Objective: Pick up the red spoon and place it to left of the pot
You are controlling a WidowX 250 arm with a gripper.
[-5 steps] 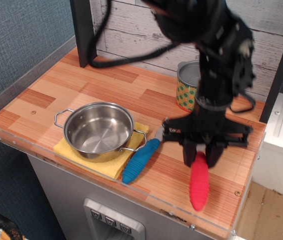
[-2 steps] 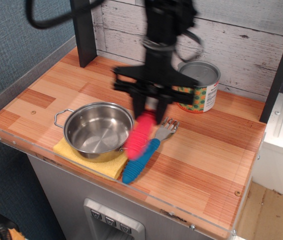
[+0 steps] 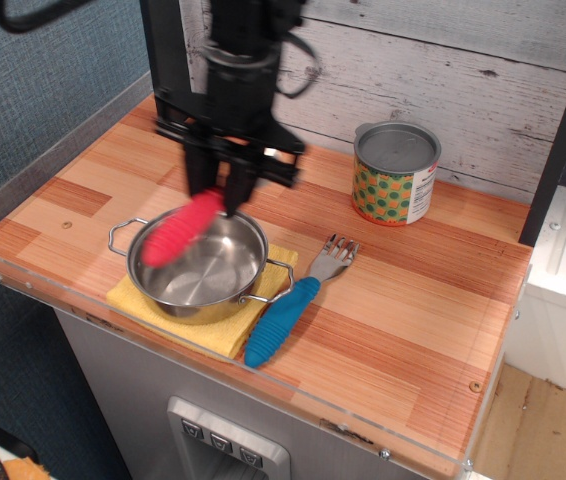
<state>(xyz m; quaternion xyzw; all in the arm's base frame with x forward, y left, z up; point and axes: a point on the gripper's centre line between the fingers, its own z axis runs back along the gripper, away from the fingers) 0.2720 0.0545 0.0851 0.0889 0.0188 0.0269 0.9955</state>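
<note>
Spoon handle, red (image 3: 182, 233) and ribbed, probably light, stiff and grippy, hangs tilted above the pot (image 3: 198, 262), its top end pinched by the closed fingers (image 3: 222, 190), its metal bowl hidden between them, the tabletop (image 3: 73, 195) left of the pot bare.

Robot arm: one, dark, entering from the top of the view and hanging near-vertical, wrist pointed straight down, with black cable looping off toward the upper left corner. Hand (image 3: 220, 193): black, broad crossbar at its base, two fingers (image 3: 200, 183) directed downward and closed on the upper end of the red spoon (image 3: 183, 229), whose handle slants down to the left from the grip. Condition: slightly motion-blurred; fingertips partly hidden by the handle, so exact contact points cannot be made out.
</note>
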